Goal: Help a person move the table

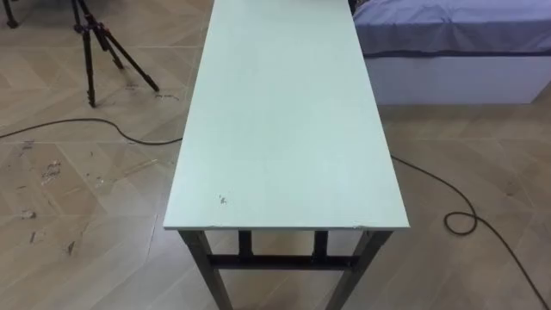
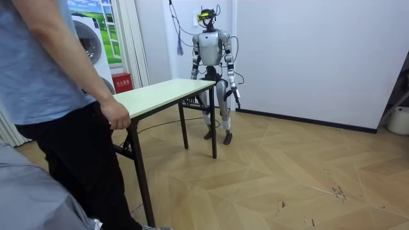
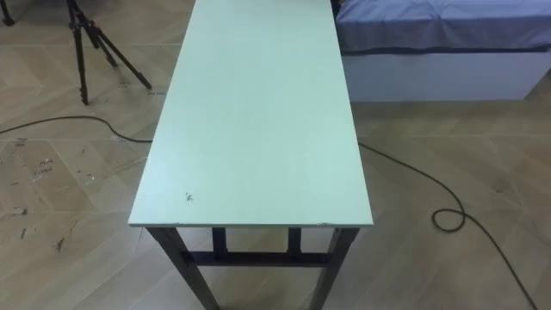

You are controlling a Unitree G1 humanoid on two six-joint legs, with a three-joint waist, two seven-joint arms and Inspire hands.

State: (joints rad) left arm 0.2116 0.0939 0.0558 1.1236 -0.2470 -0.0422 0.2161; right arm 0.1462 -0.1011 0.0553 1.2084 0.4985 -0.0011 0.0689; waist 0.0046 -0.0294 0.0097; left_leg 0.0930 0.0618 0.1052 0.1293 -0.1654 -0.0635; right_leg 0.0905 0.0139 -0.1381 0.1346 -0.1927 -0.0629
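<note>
The table (image 1: 284, 112) runs lengthwise straight away from the robot, its short end centred before it and equally near both arms; the left robot hand (image 2: 238, 97) hangs low, open or closed I cannot tell.

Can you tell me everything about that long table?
The table is long and narrow, with a smooth pale greenish-white top and dark, metal-looking legs joined by crossbars. A tiny dark mark sits near one corner. It stands level on the wooden floor. A person's hand is at one short end, seemingly holding the edge; the robot stands at the other. A bed is close beside the person's end.
</note>
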